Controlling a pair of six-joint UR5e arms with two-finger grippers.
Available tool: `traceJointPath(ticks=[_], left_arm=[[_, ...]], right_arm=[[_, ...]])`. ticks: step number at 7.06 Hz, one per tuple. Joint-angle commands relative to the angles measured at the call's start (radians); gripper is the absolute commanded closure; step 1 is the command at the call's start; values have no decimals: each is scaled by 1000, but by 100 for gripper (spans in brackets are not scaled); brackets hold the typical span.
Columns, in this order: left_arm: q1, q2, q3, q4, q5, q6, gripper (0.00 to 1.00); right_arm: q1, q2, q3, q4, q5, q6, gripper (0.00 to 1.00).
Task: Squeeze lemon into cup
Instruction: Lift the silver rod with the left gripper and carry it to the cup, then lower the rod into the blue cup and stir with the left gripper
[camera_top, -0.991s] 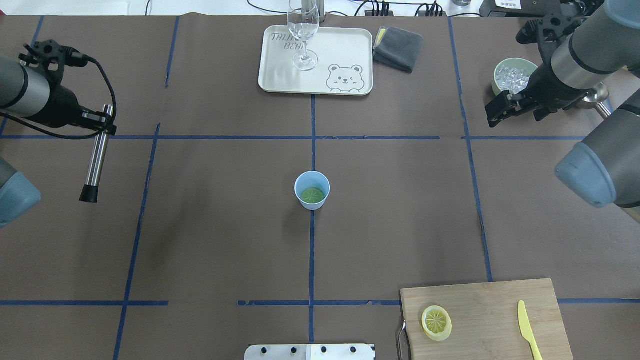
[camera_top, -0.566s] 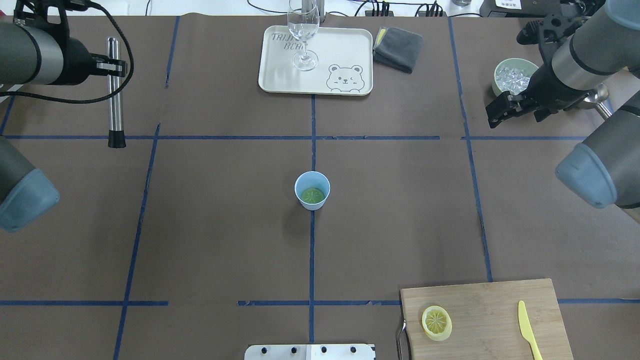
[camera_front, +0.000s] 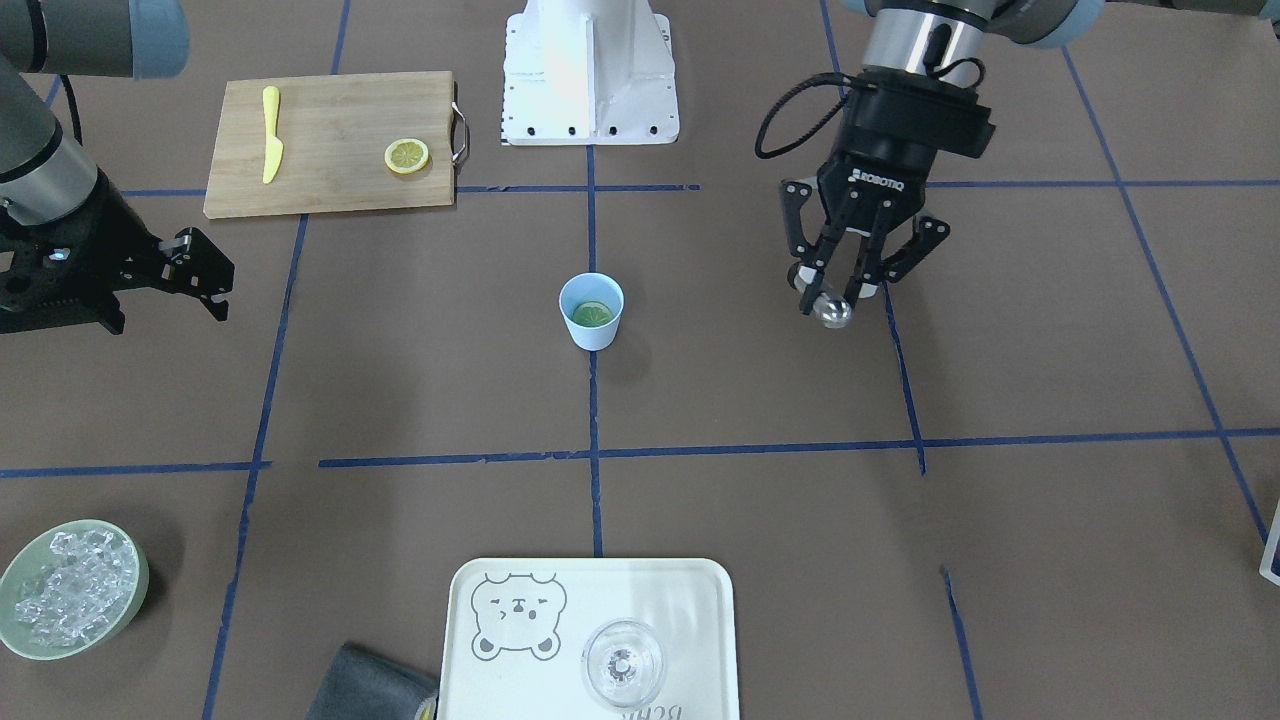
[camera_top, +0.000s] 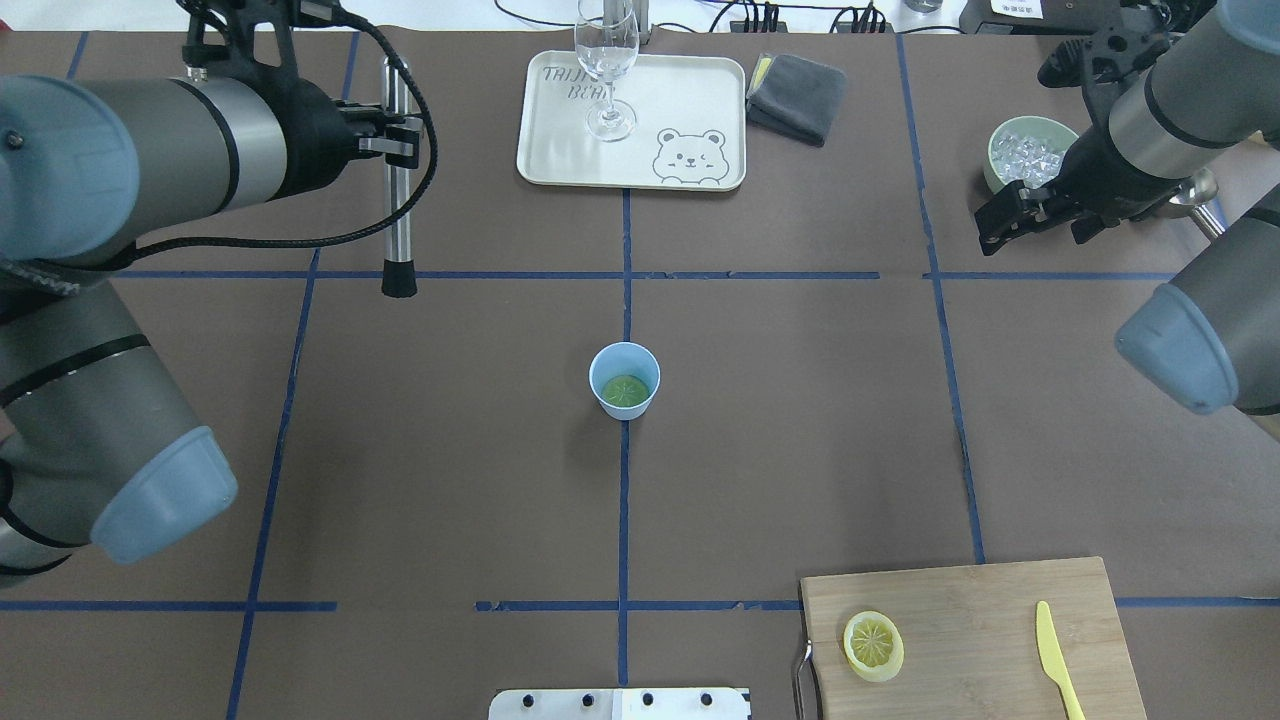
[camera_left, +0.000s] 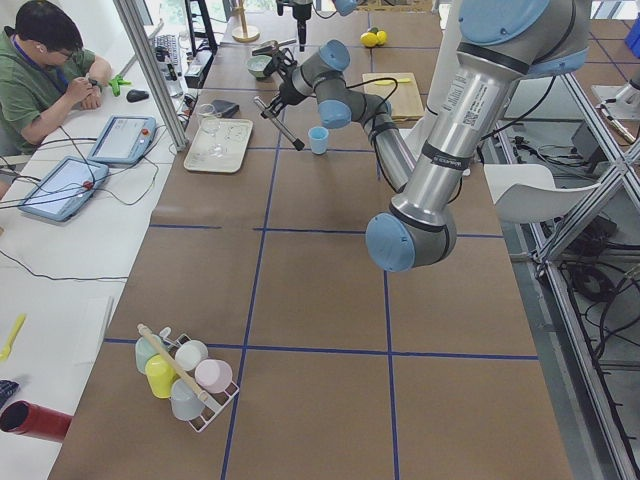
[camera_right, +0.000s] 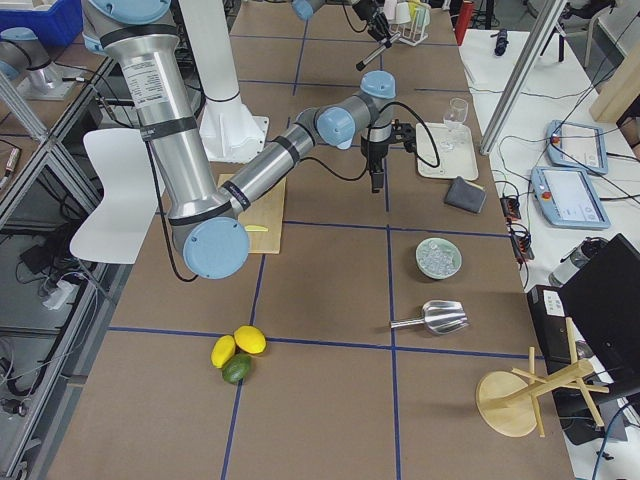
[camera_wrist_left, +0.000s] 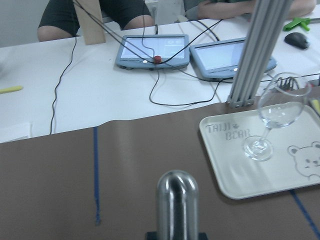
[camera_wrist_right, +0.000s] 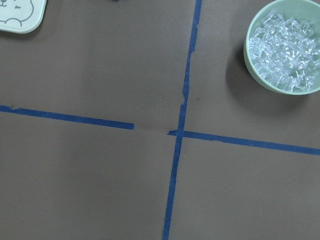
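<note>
The light-blue cup (camera_top: 624, 380) stands at the table's middle, also in the front-facing view (camera_front: 591, 310). A lemon slice (camera_top: 624, 391) lies flat inside it and looks greenish. A second slice (camera_top: 873, 645) lies on the wooden cutting board (camera_top: 980, 610). My left gripper (camera_top: 398, 140) is shut on a steel muddler (camera_top: 399, 220) with a black tip, held slanted above the table, left of and beyond the cup. The muddler's rounded top shows in the left wrist view (camera_wrist_left: 177, 205). My right gripper (camera_top: 998, 226) is open and empty, hovering beside the ice bowl.
A pale green bowl of ice (camera_top: 1030, 122) sits far right. A cream tray (camera_top: 690, 110) with a clear wine glass (camera_top: 607, 60) and a folded grey cloth (camera_top: 797, 95) lie at the far edge. A yellow plastic knife (camera_top: 1055, 655) lies on the board.
My left arm has swung the muddler from the table's left edge toward the far side and right, closer to the centre line. The right arm has barely moved.
</note>
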Motion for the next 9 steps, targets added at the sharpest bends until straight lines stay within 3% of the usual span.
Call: traceJointPath(ticks=[1,2,4,5,7,9], left_arm=[[134,-50,-6,-84,308,12,100],[241,-50,5,-156,485,10,100],[300,-43,101,-486,601,9,100],[393,-38,191,-662,737,18,100],[508,-34,232,-692,937,171,100],[568,-49,267,-690,1025,265,100]], right_arm=[[10,-17,11,0,8,-1,0],[12,-19,11,0,8,-1,0],[22,-28,11,0,9,-1,0],[24,-30,11,0,14,-1,0],[36,-40,11,0,34,-2,0],[36,-40,12,0,34,-2,0]])
